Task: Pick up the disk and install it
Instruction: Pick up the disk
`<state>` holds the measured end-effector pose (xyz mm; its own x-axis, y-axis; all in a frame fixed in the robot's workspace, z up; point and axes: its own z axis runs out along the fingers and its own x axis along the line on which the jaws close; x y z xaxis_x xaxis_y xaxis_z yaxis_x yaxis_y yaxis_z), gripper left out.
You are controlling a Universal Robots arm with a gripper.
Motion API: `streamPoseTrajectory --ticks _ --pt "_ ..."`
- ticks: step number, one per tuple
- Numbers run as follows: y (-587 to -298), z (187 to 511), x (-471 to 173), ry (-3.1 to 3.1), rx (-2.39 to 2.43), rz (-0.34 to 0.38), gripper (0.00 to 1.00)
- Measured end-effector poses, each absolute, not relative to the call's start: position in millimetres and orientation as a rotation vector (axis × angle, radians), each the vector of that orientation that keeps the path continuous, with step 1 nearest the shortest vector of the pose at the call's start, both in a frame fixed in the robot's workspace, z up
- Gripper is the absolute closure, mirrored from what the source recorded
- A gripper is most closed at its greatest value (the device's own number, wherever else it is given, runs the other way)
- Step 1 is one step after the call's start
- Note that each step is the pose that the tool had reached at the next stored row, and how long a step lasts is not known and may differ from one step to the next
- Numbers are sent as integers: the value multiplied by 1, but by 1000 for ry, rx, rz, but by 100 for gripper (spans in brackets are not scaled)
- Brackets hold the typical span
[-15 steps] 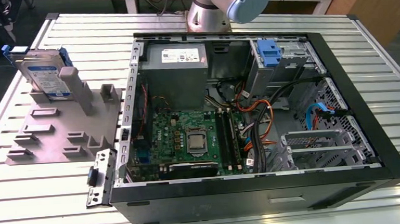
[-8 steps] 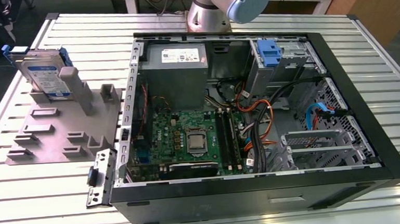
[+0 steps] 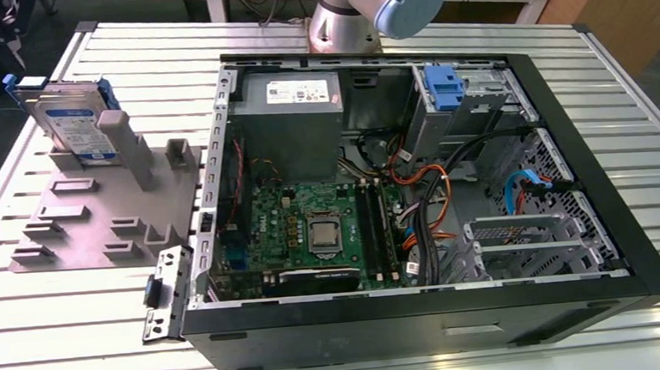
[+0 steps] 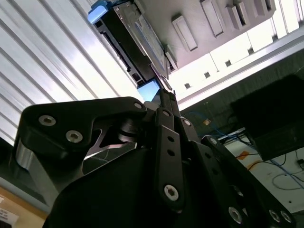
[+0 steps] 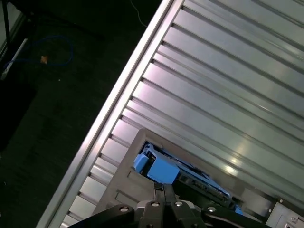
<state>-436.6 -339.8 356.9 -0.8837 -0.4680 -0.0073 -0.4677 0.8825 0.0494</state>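
Ribbed aluminium worktop (image 3: 64, 339) carries the whole setup. In both wrist views the jaws are pressed together with nothing between them, their tips pointing toward the disk (image 5: 159, 170) and its blue rail. In the exterior view the disk (image 3: 68, 115) stands on edge, upright, in a slot of a grey fixture (image 3: 91, 217) at the exterior view's left. Just beside the fixture lies an open computer case (image 3: 430, 316), motherboard and cables exposed, with a grey drive cage (image 3: 462, 99) at its far corner. The arm (image 3: 383, 5) rises behind the case.
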Motion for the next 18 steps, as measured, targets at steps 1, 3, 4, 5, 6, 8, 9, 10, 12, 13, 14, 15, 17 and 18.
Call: streamPoseTrajectory --ticks 1,3,4,5,6,8,9,10,12,13,14,15,17,18 --pt "-340 357 -437 -3038 776 -78 89" --pt "-340 357 -437 -3026 818 -78 89" --pt "-340 357 -437 -3021 836 -78 89" --pt "-340 357 -437 -3016 854 -78 89" --pt "-340 357 -437 -3011 871 -78 89" --pt "-340 357 -437 -3000 905 -77 89" --pt "-340 357 -437 -2994 923 -77 89" --pt "-340 357 -437 -2988 940 -77 89" --pt "-340 357 -437 -2977 975 -77 89" --pt "-340 357 -437 -2970 993 -77 89" --pt "-340 357 -437 -2964 1009 -77 89" --pt "-340 357 -437 -2958 1027 -77 89" --pt "-340 357 -437 -2945 1062 -77 89" --pt "-340 357 -437 -2939 1079 -77 89"
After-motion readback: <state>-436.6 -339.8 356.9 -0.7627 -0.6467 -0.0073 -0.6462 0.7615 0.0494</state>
